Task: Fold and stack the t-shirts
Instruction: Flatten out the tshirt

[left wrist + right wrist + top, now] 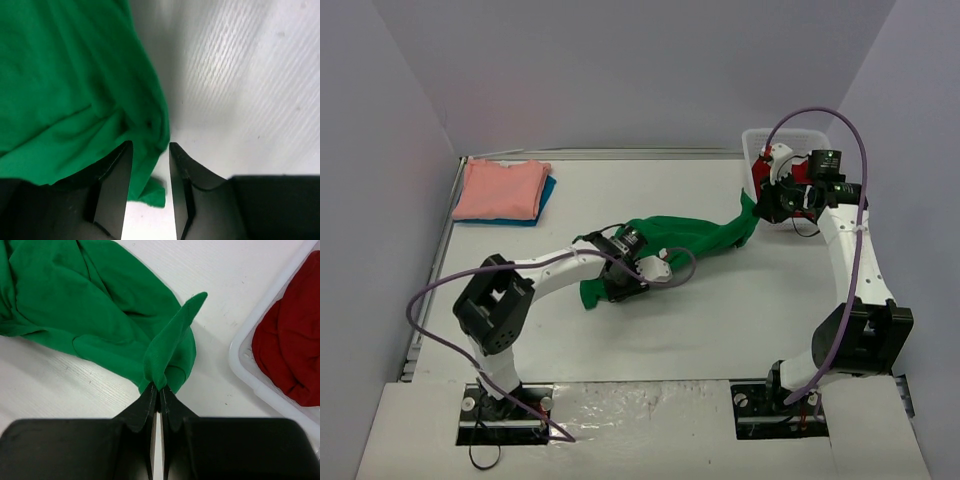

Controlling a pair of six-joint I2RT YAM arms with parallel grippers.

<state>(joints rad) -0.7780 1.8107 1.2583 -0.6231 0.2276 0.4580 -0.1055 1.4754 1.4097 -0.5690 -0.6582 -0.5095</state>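
A bright green t-shirt (692, 235) lies crumpled and stretched across the table's middle. My left gripper (623, 277) is at its left end, low over the table. In the left wrist view the fingers (117, 180) stand apart with the shirt's edge (145, 170) hanging between them, not pinched. My right gripper (760, 205) is shut on the shirt's right end (165, 347) and lifts a peak of cloth. A salmon-pink shirt (500, 187) lies folded on a teal-blue one (547, 193) at the far left. A red shirt (290, 345) lies in the basket.
The white mesh basket (756, 140) stands at the far right, just behind my right gripper; its rim (245, 367) shows in the right wrist view. Grey walls close in the table on three sides.
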